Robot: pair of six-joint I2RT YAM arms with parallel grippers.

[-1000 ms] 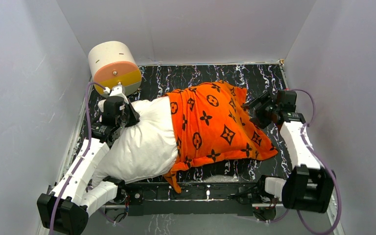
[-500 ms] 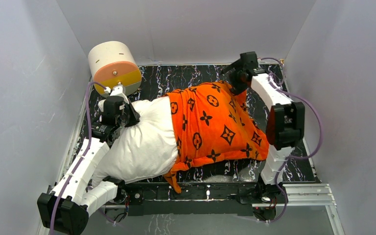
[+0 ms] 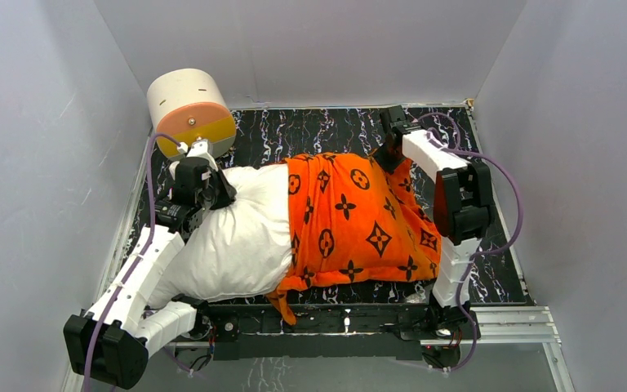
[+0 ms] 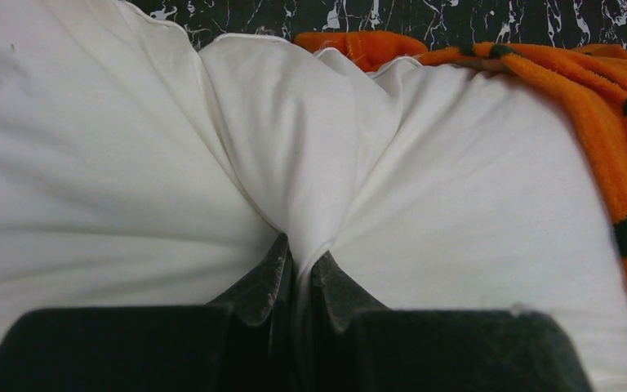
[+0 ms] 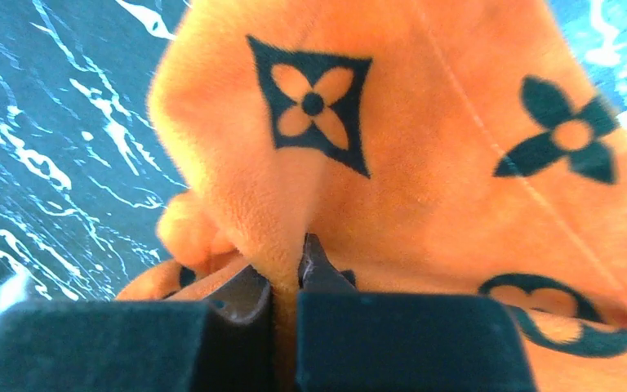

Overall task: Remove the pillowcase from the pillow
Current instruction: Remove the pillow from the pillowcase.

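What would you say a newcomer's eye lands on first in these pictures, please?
The bright orange pillowcase with black motifs, covering the right half of the white pillow. Next, each tool pinching fabric: the left tool on the pillow's bare end, the right tool on the pillowcase's far corner. A cream-and-orange cylinder sits at far left.

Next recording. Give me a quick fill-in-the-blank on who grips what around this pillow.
1. The left gripper is shut on a fold of the pillow, which is plain ____.
2. The right gripper is shut on a fold of the ____ pillowcase.
3. The pillow's bare end lies on the ____ arm's side.
4. The cylinder sits at the far ____ corner of the table.
Missing words: white; orange; left; left.
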